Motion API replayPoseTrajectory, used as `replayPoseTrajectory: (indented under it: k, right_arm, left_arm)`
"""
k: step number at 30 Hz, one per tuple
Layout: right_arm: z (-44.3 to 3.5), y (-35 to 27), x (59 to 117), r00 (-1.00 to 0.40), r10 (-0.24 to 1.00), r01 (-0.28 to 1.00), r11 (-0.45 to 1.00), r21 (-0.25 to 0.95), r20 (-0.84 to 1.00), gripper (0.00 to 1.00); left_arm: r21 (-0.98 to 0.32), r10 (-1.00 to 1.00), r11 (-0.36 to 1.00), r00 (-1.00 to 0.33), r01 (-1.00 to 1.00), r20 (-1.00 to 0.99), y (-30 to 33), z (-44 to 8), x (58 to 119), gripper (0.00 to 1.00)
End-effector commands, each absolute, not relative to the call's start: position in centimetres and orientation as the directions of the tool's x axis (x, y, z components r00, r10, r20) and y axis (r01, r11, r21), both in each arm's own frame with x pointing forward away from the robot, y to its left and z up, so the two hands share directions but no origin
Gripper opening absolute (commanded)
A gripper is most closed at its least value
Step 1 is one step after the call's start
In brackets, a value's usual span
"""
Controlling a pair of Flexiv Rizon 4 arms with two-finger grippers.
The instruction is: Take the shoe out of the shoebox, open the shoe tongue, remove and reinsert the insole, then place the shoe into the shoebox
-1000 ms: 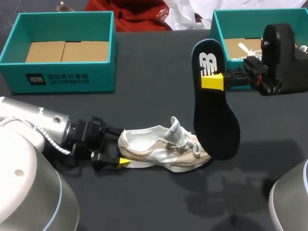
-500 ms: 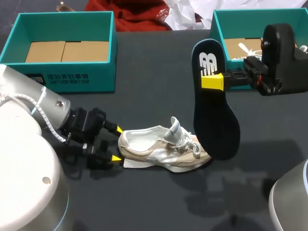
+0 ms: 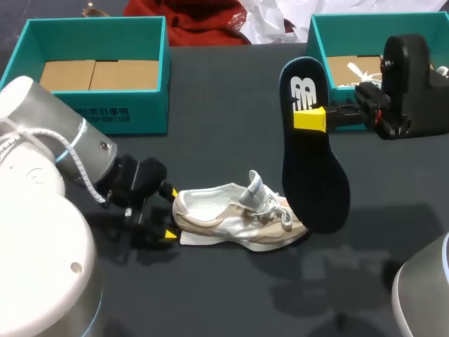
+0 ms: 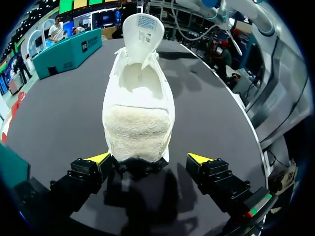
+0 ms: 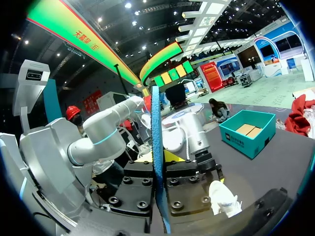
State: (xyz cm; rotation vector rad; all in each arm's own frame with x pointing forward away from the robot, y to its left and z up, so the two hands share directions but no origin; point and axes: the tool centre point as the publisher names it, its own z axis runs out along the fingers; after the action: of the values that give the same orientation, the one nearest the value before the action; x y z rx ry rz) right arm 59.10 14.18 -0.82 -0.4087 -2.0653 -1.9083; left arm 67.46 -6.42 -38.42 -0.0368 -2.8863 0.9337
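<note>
holding cardboard inserts [image 3: 97, 74], teal shoebox [image 3: 149, 114]

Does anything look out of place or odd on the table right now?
The insole is out of the shoe, hanging upright in the right gripper. Nothing looks spilled or damaged.

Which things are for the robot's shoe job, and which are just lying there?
For the job: shoe; insole in the right end effector; right teal shoebox; left teal shoebox.
Just lying about: red cloth; crumpled white paper, at the table's far edge.
</note>
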Motion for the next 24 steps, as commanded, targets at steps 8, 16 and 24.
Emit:
replayPoseTrajectory:
  k: [8, 16, 24]
  right_arm:
    - [-0.9, 14.3, 59.1, -0.915, 0.007, 0.403, 0.077, 0.912, 0.404, 0.0]
    - [-0.9, 14.3, 59.1, -0.915, 0.007, 0.403, 0.077, 0.912, 0.404, 0.0]
    - [-0.9, 14.3, 59.1, -0.915, 0.007, 0.403, 0.077, 0.912, 0.404, 0.0]
  left_arm:
    - [-0.297, 0.038, 0.955, -0.994, 0.007, 0.1, -7.0, -35.2, 68.5, 1.0]
    - [-0.223, 0.05, 0.975, -0.992, 0.024, 0.113, -7.2, -35.5, 68.2, 1.0]
    - [-0.142, 0.036, 0.99, -0.996, 0.024, 0.083, -7.5, -35.3, 68.2, 1.0]
